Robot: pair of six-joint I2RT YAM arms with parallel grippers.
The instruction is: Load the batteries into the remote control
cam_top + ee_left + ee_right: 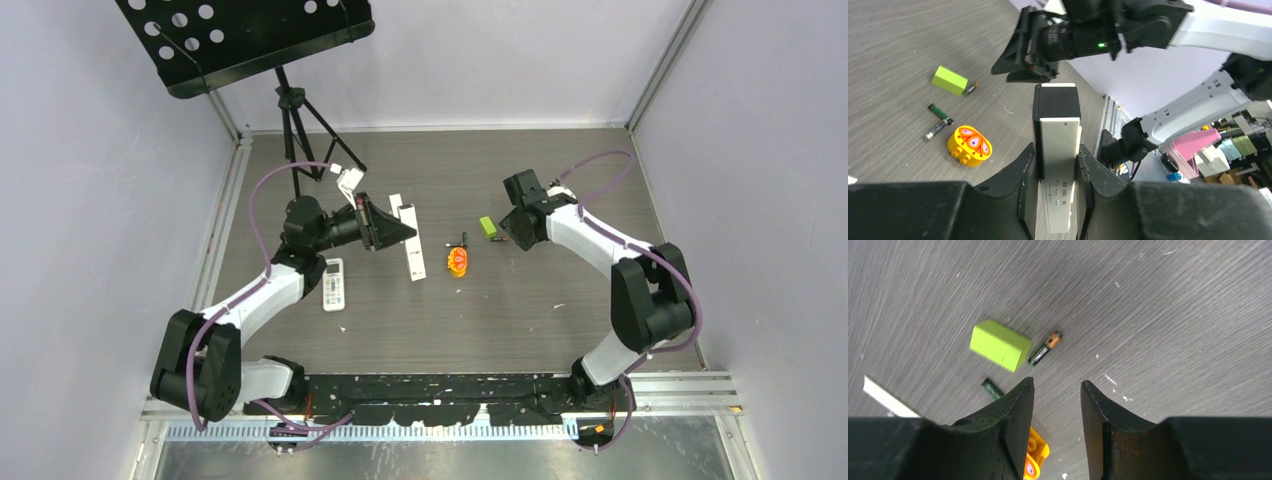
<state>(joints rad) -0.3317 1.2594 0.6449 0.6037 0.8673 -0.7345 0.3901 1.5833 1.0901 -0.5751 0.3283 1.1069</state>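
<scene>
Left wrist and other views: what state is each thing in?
Remote, clamped in the left gripper.
Left gripper, shut on the remote.
Right gripper, open, empty, over the table.
Batteries, lying loose on the table.
Second remote, lying flat on the table.

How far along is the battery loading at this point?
Done: the left gripper is shut on the remote. In hand: the right gripper, open and empty, hangs near the battery beside the green block. Left: that one and two more batteries lie on the table, none visibly loaded.
</scene>
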